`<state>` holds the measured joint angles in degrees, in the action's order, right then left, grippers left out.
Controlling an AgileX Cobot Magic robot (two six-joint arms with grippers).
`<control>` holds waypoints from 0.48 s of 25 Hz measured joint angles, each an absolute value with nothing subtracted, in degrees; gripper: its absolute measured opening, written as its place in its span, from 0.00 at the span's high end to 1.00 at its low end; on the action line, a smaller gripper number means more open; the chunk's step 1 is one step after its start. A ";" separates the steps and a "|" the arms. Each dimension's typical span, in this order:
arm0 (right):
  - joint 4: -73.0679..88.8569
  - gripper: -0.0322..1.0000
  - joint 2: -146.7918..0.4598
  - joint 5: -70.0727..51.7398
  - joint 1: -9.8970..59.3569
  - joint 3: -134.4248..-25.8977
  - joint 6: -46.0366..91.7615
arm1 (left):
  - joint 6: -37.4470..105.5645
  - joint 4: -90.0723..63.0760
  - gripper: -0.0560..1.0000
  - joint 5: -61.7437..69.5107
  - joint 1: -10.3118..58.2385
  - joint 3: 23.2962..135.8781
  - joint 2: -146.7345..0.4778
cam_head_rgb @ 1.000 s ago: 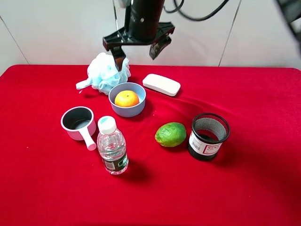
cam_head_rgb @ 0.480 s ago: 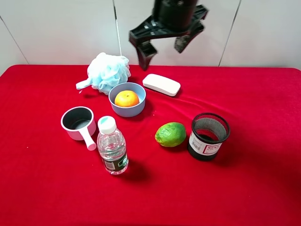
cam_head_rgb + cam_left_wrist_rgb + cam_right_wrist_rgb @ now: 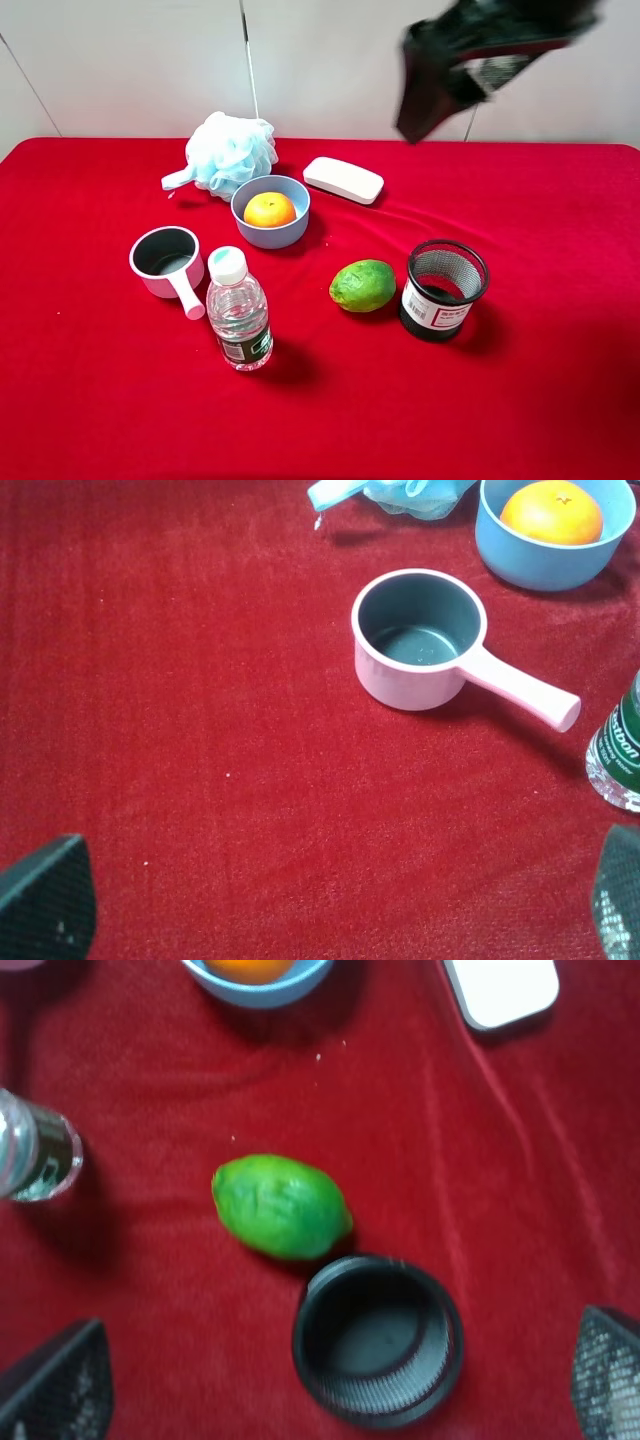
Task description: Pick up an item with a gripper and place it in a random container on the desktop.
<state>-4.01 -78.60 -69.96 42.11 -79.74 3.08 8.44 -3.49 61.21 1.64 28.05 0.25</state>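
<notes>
The orange fruit (image 3: 269, 210) lies inside the light-blue bowl (image 3: 292, 231) at the middle back of the red desktop (image 3: 560, 400). Both show in the left wrist view, fruit (image 3: 552, 511) in bowl (image 3: 540, 565), and at the edge of the right wrist view, fruit (image 3: 250, 968) in bowl (image 3: 258, 993). My right gripper (image 3: 455, 90) is blurred, high above the back right of the table, open and empty. In its wrist view, the right gripper (image 3: 330, 1390) hangs over the mesh cup. My left gripper (image 3: 330, 920) is open and empty above bare cloth near the pot.
A green lime-like fruit (image 3: 363, 285) and a black mesh cup (image 3: 444, 288) stand right of centre. A pink handled pot (image 3: 166, 262) and a water bottle (image 3: 238, 310) stand at the left front. A blue bath pouf (image 3: 230, 152) and a white flat case (image 3: 343, 179) lie at the back.
My right gripper has swung from above the bowl up and to the right, open and empty throughout. The orange stays in the bowl. Nothing on the table has moved.
</notes>
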 joint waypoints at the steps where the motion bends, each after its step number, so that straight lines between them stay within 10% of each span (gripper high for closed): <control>1: -4.01 0.30 -76.25 -69.96 42.11 -78.39 3.08 | 8.44 -3.49 0.01 61.21 1.64 28.05 0.25; 12: -4.40 0.30 -53.33 -70.11 42.11 -63.65 3.08 | 8.44 -3.49 0.01 61.21 1.64 28.05 0.25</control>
<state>-4.40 -53.33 -70.11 42.11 -63.65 3.08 8.44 -3.49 61.21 1.64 28.05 0.25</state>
